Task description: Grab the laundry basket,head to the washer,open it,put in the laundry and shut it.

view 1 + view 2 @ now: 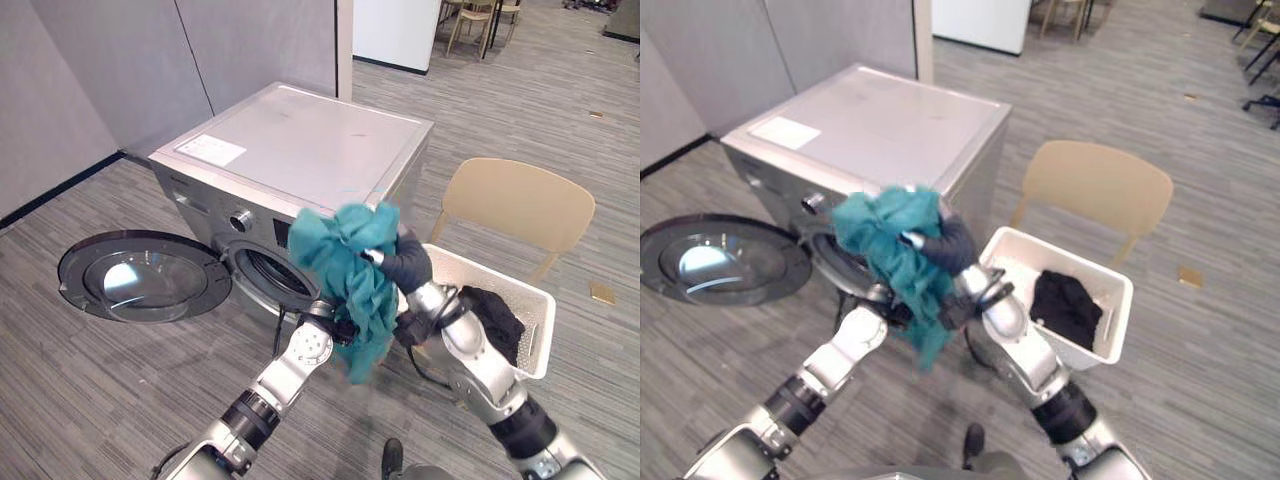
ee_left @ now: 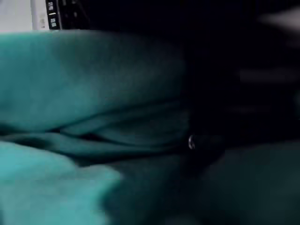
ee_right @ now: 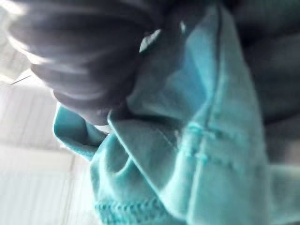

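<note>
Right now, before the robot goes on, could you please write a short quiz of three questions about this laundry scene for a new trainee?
1. True or false: the washer's round door is shut.
2. Which item hangs in front of the washer, held up by the right hand?
A. a black garment
B. a teal cloth
C. a white towel
3. Fill in: the black garment lies inside the white ____, which stands beside the washer on the tan chair.

Key:
1. False; the door hangs wide open.
2. B; the teal cloth, with the left hand under it.
3. laundry basket.
</note>
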### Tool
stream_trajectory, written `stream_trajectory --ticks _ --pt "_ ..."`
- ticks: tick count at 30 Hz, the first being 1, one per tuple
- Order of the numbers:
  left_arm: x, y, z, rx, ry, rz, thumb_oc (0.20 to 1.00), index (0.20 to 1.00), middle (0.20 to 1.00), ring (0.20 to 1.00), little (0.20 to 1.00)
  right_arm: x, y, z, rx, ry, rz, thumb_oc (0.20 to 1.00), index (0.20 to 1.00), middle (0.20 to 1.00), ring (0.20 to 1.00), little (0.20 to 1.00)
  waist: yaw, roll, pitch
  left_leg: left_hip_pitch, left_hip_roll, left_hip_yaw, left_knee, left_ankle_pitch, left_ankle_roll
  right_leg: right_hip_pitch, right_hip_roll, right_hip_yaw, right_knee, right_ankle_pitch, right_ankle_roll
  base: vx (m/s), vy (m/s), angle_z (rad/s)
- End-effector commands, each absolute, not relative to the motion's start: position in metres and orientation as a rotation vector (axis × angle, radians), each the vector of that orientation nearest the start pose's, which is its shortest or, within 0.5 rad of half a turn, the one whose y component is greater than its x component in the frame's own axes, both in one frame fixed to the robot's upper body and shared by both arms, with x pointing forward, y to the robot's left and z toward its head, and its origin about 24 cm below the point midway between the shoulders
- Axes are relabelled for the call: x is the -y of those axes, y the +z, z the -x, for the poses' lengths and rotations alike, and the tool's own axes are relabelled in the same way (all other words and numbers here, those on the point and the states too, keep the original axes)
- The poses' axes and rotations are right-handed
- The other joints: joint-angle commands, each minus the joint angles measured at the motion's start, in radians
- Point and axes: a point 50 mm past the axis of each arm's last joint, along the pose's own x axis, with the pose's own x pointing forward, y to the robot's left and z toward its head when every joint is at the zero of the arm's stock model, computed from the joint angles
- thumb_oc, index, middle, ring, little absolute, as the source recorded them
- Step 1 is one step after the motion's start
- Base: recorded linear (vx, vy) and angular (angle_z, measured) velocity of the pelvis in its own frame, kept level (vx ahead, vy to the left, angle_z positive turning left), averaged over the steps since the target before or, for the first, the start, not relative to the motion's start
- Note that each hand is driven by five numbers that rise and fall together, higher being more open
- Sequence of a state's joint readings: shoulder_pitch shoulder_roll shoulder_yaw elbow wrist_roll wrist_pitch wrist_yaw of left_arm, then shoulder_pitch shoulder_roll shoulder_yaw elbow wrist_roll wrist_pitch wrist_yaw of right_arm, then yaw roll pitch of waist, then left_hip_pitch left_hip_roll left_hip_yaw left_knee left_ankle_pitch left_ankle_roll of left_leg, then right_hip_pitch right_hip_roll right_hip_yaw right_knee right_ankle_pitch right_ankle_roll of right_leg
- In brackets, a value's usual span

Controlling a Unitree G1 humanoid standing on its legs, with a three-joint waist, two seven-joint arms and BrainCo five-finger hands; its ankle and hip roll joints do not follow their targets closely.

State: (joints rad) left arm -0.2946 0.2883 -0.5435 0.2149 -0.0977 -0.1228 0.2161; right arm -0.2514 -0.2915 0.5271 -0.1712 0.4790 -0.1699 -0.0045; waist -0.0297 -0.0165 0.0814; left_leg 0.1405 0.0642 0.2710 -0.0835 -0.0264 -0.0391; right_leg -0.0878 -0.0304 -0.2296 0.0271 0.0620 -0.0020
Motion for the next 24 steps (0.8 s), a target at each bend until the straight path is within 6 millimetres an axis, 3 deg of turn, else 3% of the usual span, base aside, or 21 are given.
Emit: stream_trajectory --ticks 1,5,8,10,11,12,14,16,19,20,24 --pt "-0.089 0.070 -0.290 0.224 -0.321 -0.274 0.200 0.200 0.200 0.200 0.200 0.058 0.146 -0.251 0.444 0.655 -0.222 1.000 1.000 1.000 1.000 1.000 -0.010 -0.044 -0.021 -0.052 -0.018 -0.019 -0.004 -0.001 -0.004 0.121 -0.056 0.044 -0.005 -0.110 0.132 0.01 -0.004 -0.08" --pt "-0.118 0.051 -0.279 0.130 -0.252 -0.238 0.200 0.200 0.200 0.200 0.200 0.088 0.122 -0.256 0.381 0.521 -0.024 1.000 1.000 1.000 1.000 1.000 -0.008 -0.038 -0.020 -0.054 -0.018 -0.025 -0.004 0.002 -0.006 0.131 -0.059 0.037 -0.015 -0.107 0.134 0.01 -0.003 0.00" --pt "-0.128 0.044 -0.273 0.092 -0.230 -0.211 0.200 0.200 0.200 0.200 0.200 0.102 0.114 -0.256 0.356 0.464 0.033 1.000 1.000 1.000 1.000 1.000 -0.007 -0.038 -0.022 -0.055 -0.019 -0.027 -0.004 0.003 -0.006 0.134 -0.059 0.034 -0.018 -0.106 0.134 0.01 -0.011 0.02" --pt "-0.142 0.032 -0.262 0.027 -0.192 -0.135 0.200 0.200 0.200 0.200 0.200 0.127 0.100 -0.253 0.304 0.372 0.122 1.000 1.000 1.000 1.000 1.000 -0.006 -0.035 -0.020 -0.058 -0.019 -0.032 -0.004 0.007 -0.007 0.138 -0.058 0.031 -0.022 -0.107 0.133 0.01 -0.009 0.02" --pt "-0.142 0.032 -0.261 0.026 -0.192 -0.134 0.200 0.200 0.200 0.200 0.200 0.127 0.100 -0.253 0.303 0.371 0.122 1.000 1.000 1.000 1.000 1.000 -0.007 -0.035 -0.021 -0.058 -0.019 -0.032 -0.004 0.007 -0.007 0.138 -0.058 0.031 -0.022 -0.107 0.133 0.01 -0.025 0.04" --pt "-0.155 0.025 -0.255 -0.010 -0.161 -0.123 0.200 0.200 0.200 0.200 0.200 0.146 0.091 -0.250 0.266 0.301 0.204 1.000 1.000 1.000 1.000 1.000 -0.007 -0.035 -0.019 -0.060 -0.019 -0.035 -0.004 0.009 -0.006 0.140 -0.058 0.030 -0.021 -0.107 0.133 0.00 -0.013 0.03" --pt "-0.163 0.020 -0.250 -0.032 -0.145 -0.134 0.200 0.200 0.200 0.200 0.200 0.156 0.087 -0.248 0.247 0.271 0.242 1.000 1.000 1.000 1.000 1.000 -0.007 -0.035 -0.019 -0.060 -0.019 -0.037 -0.004 0.009 -0.007 0.141 -0.057 0.029 -0.022 -0.107 0.133 0.00 0.000 0.00" --pt "-0.188 0.004 -0.234 -0.120 -0.107 -0.197 0.200 0.200 0.200 0.200 0.200 0.187 0.066 -0.237 0.137 0.197 0.357 1.000 1.000 1.000 1.000 1.000 -0.008 -0.034 -0.015 -0.061 -0.019 -0.039 -0.004 0.010 -0.006 0.140 -0.057 0.025 -0.022 -0.107 0.134 0.00 0.000 0.00" --pt "-0.205 -0.010 -0.221 -0.195 -0.083 -0.231 0.200 0.200 0.200 0.200 0.200 0.204 0.050 -0.226 0.043 0.172 0.421 1.000 1.000 1.000 1.000 1.000 -0.008 -0.032 -0.014 -0.061 -0.019 -0.041 -0.004 0.010 -0.006 0.140 -0.055 0.023 -0.021 -0.109 0.134 0.00 0.000 0.00" --pt "-0.220 -0.027 -0.203 -0.296 -0.050 -0.238 0.200 0.200 0.200 0.200 0.200 0.221 0.031 -0.213 -0.071 0.150 0.476 1.000 1.000 1.000 1.000 1.000 -0.009 -0.030 -0.009 -0.060 -0.020 -0.041 -0.004 0.010 -0.006 0.140 -0.054 0.023 -0.022 -0.110 0.134 0.00 0.000 0.00" --pt "-0.238 -0.045 -0.179 -0.410 0.007 -0.231 0.200 0.200 0.200 0.200 0.200 0.237 0.003 -0.196 -0.233 0.142 0.540 1.000 1.000 1.000 1.000 1.000 -0.006 -0.028 -0.004 -0.057 -0.019 -0.045 -0.004 0.007 -0.006 0.141 -0.053 0.025 -0.022 -0.114 0.132 0.00 -0.009 0.00"
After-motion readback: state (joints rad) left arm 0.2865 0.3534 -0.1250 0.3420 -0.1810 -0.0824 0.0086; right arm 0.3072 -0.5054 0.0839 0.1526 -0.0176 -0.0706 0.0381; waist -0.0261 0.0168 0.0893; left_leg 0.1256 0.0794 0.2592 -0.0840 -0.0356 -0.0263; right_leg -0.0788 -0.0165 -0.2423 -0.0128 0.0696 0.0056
